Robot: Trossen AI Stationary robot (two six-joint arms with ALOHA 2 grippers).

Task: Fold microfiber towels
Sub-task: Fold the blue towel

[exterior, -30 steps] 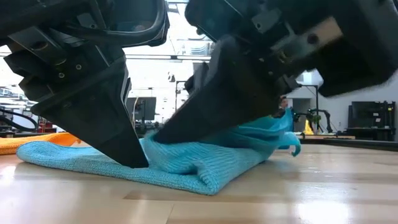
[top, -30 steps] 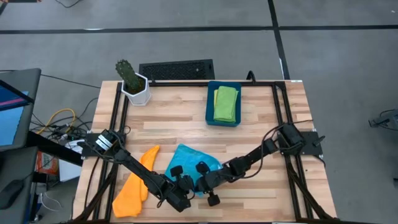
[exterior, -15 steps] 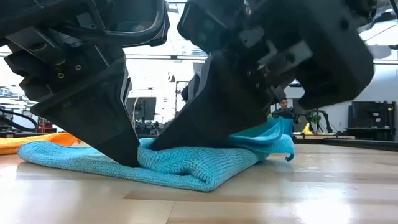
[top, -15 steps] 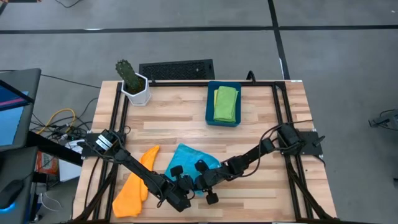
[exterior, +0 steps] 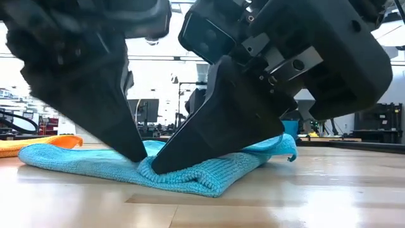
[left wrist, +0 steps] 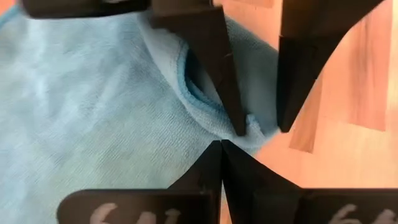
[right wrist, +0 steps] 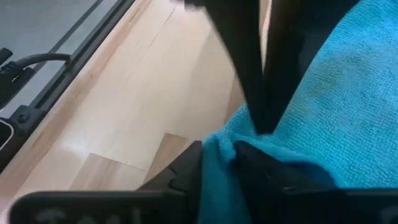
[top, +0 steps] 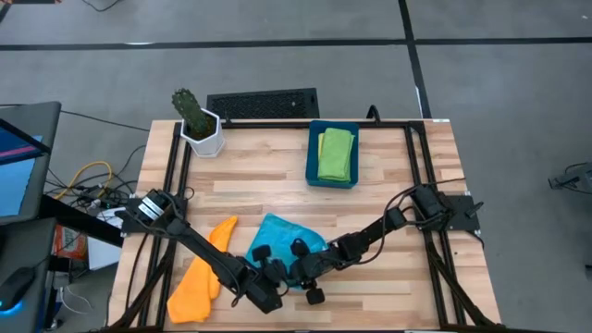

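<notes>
At the desk's near edge, about midway along it, the light blue towel point(top: 287, 239) lies folded over on the wood, its doubled edge facing the near edge. Both grippers meet at that fold. The left gripper point(left wrist: 221, 142) has its two fingers clenched tip to tip with no cloth between them, the tips resting at the towel's edge. The right gripper point(right wrist: 217, 152) comes in from the right edge; its fingers stand parted, one on each side of a raised ridge of the blue cloth, the tips pressed down into the fold.

Left of the blue towel, toward the near left corner, an orange towel point(top: 202, 277) lies in a loose strip. Farther back, near the far edge, a dark blue bin point(top: 312, 168) holds a folded green towel point(top: 337, 153). A potted cactus point(top: 195, 121) stands at the far left corner.
</notes>
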